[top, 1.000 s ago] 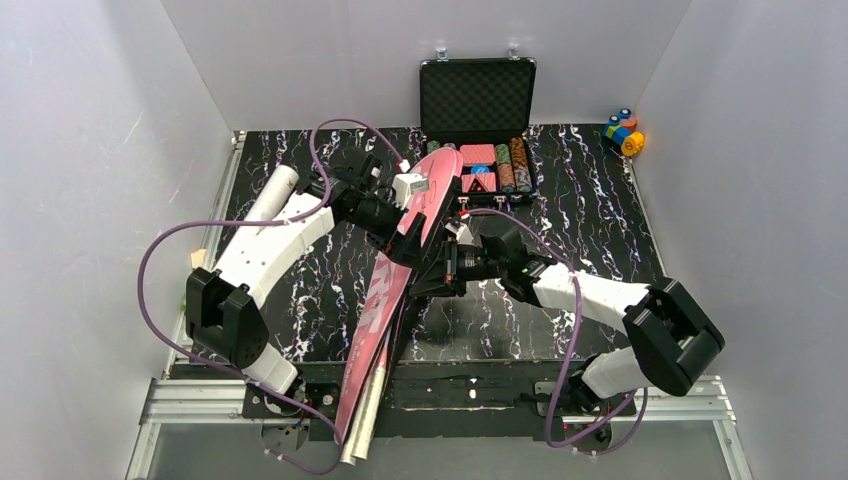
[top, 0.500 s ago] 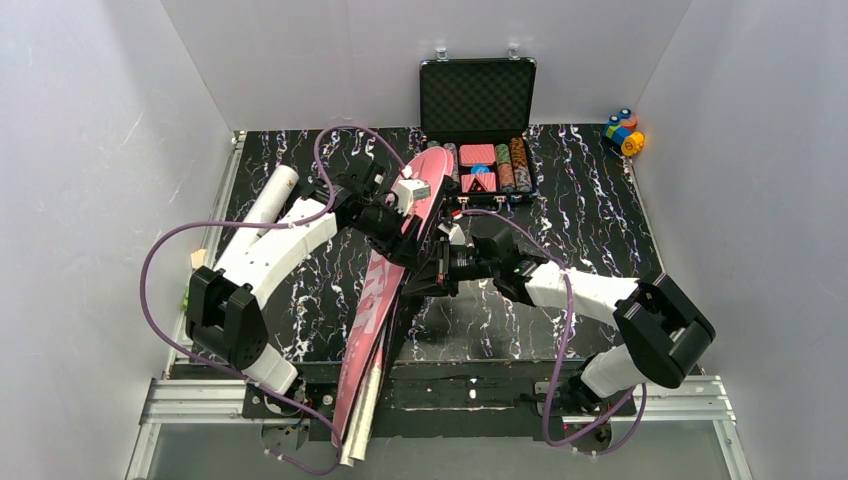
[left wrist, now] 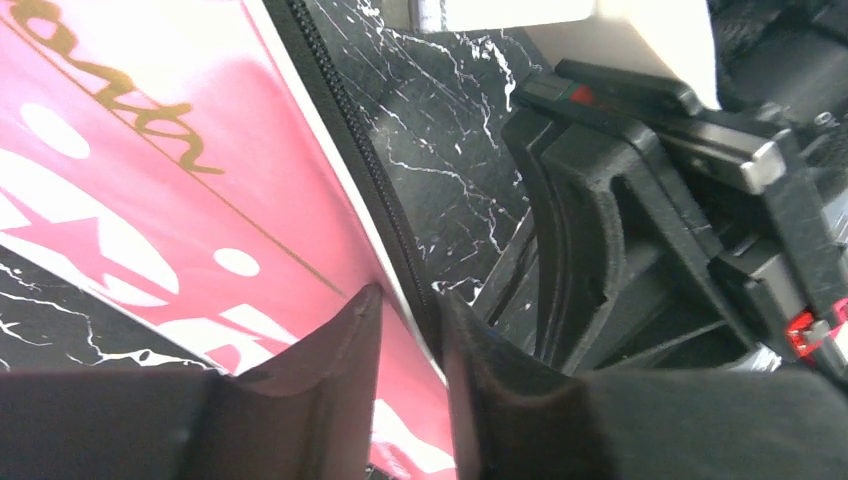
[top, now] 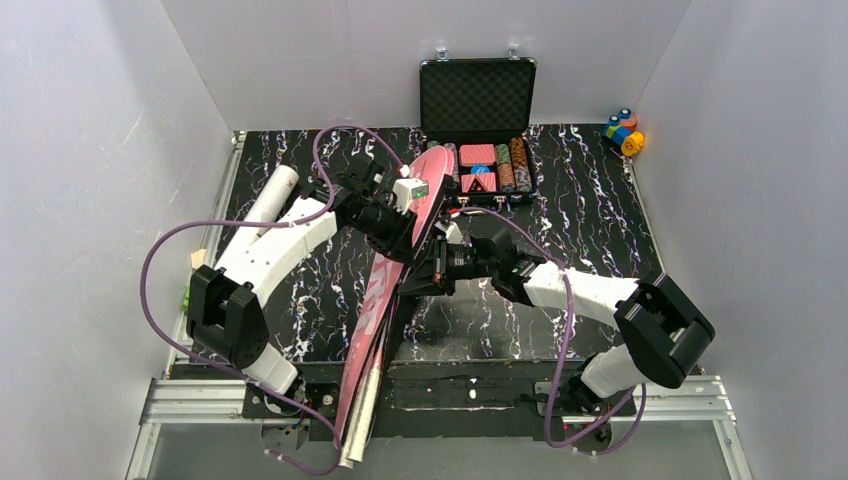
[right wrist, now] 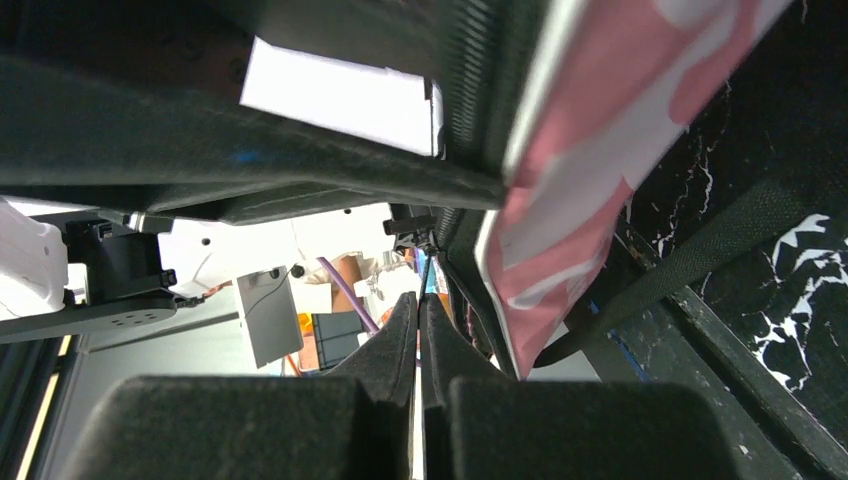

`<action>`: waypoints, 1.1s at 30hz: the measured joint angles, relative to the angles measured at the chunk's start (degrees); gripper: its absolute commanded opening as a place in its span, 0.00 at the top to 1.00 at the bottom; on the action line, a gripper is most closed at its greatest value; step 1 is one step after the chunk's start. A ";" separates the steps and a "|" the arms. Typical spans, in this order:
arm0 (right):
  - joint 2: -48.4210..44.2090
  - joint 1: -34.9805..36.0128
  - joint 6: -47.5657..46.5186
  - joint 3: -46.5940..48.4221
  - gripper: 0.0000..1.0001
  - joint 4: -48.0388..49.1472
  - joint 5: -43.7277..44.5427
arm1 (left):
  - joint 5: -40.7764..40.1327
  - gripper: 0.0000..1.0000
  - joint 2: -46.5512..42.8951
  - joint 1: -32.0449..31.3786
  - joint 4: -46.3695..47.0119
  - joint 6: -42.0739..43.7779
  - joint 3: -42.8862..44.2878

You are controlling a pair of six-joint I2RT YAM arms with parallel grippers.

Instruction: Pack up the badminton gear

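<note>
The pink "SPORT" bag (top: 378,300) stands tilted on its long edge, running from the poker case down past the table's near edge. My left gripper (top: 408,235) is at its upper half. In the left wrist view the gripper (left wrist: 410,315) is shut on the pink bag (left wrist: 150,200), along its black zipper edge (left wrist: 385,215). My right gripper (top: 428,272) sits just right of the bag, and in its wrist view it (right wrist: 420,300) is shut. A thin dark strand rises from its tips, beside the bag (right wrist: 600,150). A grey racket handle (top: 362,415) sticks out by the bag's lower end. The white tube (top: 272,195) lies at the left.
An open black case of poker chips (top: 478,130) stands at the back, close behind the bag's top. Colourful toy blocks (top: 622,130) sit in the back right corner. The bag's black strap (right wrist: 700,250) trails over the marbled table (top: 600,220) under my right arm.
My left gripper has closed from wide open onto the bag's zipper edge. The bag and my right wrist have shifted slightly left. The right gripper stayed shut.
</note>
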 measured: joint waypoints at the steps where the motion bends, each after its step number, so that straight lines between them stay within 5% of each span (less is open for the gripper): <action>1: 0.00 0.15 0.00 0.33 0.99 -0.04 0.02 | -0.24 0.99 0.17 0.02 0.00 -0.09 0.02; 15: -0.04 0.52 -2.58 5.86 0.99 -5.95 2.29 | -3.56 1.00 0.57 0.81 -3.58 -3.13 6.86; 33: -9.14 5.46 -21.79 11.85 0.99 -38.40 2.75 | -9.70 1.00 -0.63 9.94 -2.58 -11.54 9.92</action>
